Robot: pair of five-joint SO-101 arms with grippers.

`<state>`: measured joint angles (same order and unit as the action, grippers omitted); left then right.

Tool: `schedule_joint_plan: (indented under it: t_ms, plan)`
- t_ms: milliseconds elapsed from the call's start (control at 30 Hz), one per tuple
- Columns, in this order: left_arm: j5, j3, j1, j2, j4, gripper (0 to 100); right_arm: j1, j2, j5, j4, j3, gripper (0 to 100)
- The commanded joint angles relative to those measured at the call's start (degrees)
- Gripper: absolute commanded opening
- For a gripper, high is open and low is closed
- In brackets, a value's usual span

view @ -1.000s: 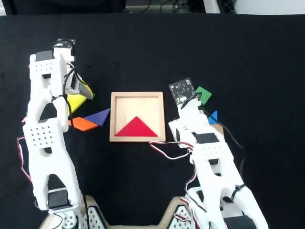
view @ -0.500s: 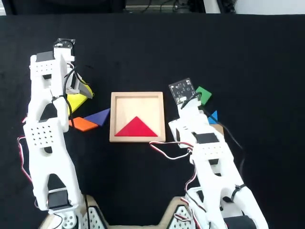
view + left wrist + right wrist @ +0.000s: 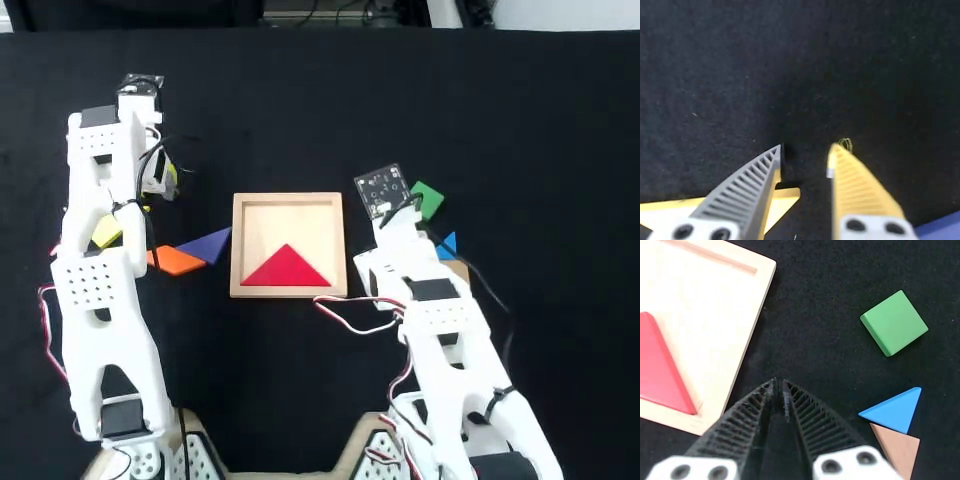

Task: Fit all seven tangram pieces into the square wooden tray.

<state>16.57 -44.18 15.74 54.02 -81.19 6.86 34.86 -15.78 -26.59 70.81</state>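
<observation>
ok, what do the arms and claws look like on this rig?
Both arms are white plastic with black servos and red and white cables. The left arm has a perforated panel; the right arm carries a black circuit board. The left claw is ribbed, one side grey, one yellow. The right claw is ribbed and black.

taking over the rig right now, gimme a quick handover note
Left gripper: open, empty.
Right gripper: shut, empty, beside the tray.
Done: red triangle in tray.
Left to place: yellow piece under the left arm, orange piece and purple triangle left of tray; green square, blue triangle, tan piece right of it.
</observation>
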Motion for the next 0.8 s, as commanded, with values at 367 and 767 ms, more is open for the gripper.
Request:
schedule_joint_plan:
  t_ms: [367, 767]
  plan:
    - [25.58, -20.35, 5.93, -9.85, -13.54, 29, -0.53, 1.63, 0.0, 0.97, 0.13, 1.1]
    - [50.02, -19.03, 22.02, -9.93, -19.6, 28, -0.53, 1.63, 0.0, 0.97, 0.22, 1.1]
